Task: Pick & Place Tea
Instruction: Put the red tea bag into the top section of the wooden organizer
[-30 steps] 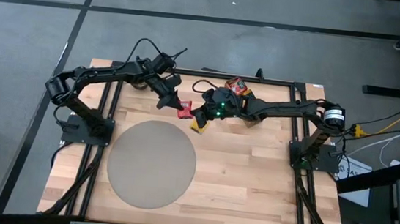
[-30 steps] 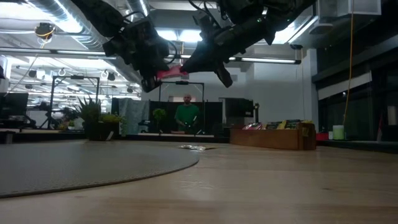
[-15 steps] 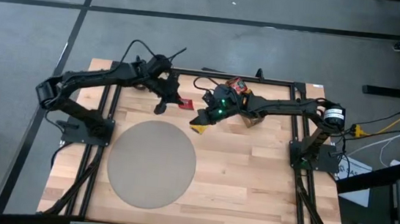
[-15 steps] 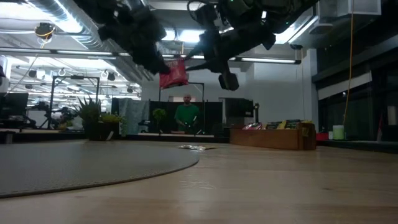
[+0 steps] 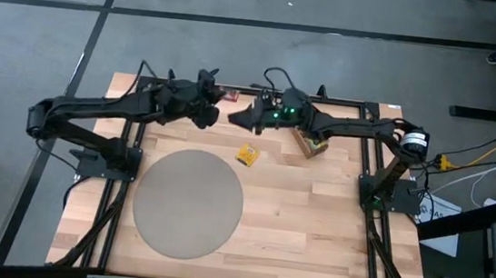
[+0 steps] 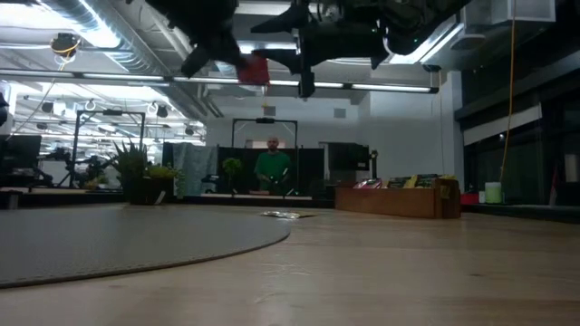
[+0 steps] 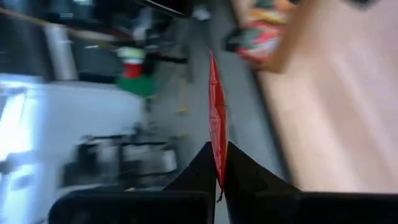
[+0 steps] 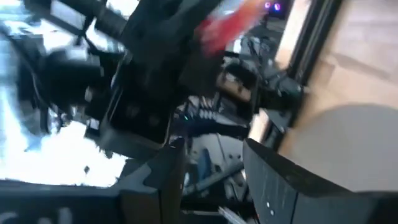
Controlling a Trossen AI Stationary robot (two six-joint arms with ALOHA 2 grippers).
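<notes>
Left gripper holds a red tea sachet aloft; right gripper stands parted and empty.

High view: left gripper (image 5: 209, 110) and right gripper (image 5: 236, 118) meet at upper centre, above a yellow sachet (image 5: 246, 154) lying by the round mat (image 5: 188, 203); the wooden tray (image 5: 310, 142) sits right of it.
Low view: red sachet (image 6: 255, 68) hangs at top centre.
Left wrist view: fingers pinch the sachet (image 7: 216, 124) edge-on.
Right wrist view: fingers (image 8: 280, 186) spread apart, holding nothing.

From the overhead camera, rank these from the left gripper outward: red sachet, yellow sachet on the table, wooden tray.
Left gripper, far edge:
1. Red sachet, pinched in it.
2. Yellow sachet, loose on the wood beyond the round mat.
3. Wooden tray, farther right under the right arm.
</notes>
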